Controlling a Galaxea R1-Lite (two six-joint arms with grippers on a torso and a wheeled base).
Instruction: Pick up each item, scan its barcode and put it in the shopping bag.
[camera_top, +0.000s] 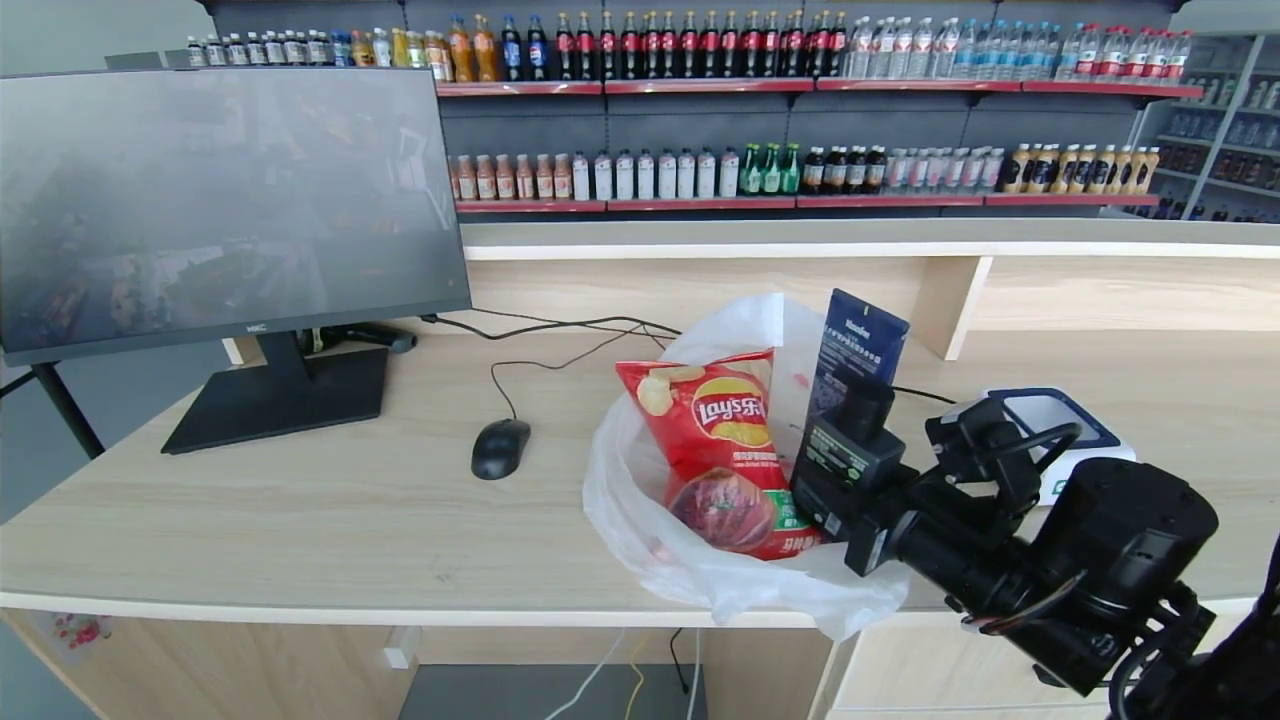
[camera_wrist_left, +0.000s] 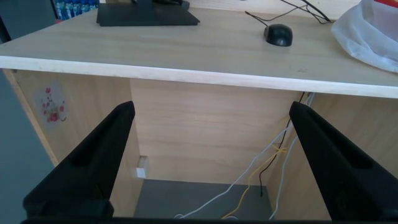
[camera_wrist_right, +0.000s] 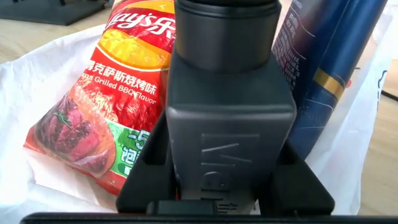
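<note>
The right gripper (camera_wrist_right: 227, 186) is clamped on both sides of a dark grey, boxy plastic bottle with a round cap (camera_top: 840, 455). It holds the bottle upright inside the white translucent plastic shopping bag (camera_top: 620, 480). A red crisps packet (camera_top: 725, 450) and a tall dark blue packet (camera_top: 860, 345) already stand inside the bag. The left gripper (camera_wrist_left: 211, 112) hangs in front of the pale wooden counter (camera_top: 300, 520), fingers spread wide and empty, seemingly parked out of the way.
</note>
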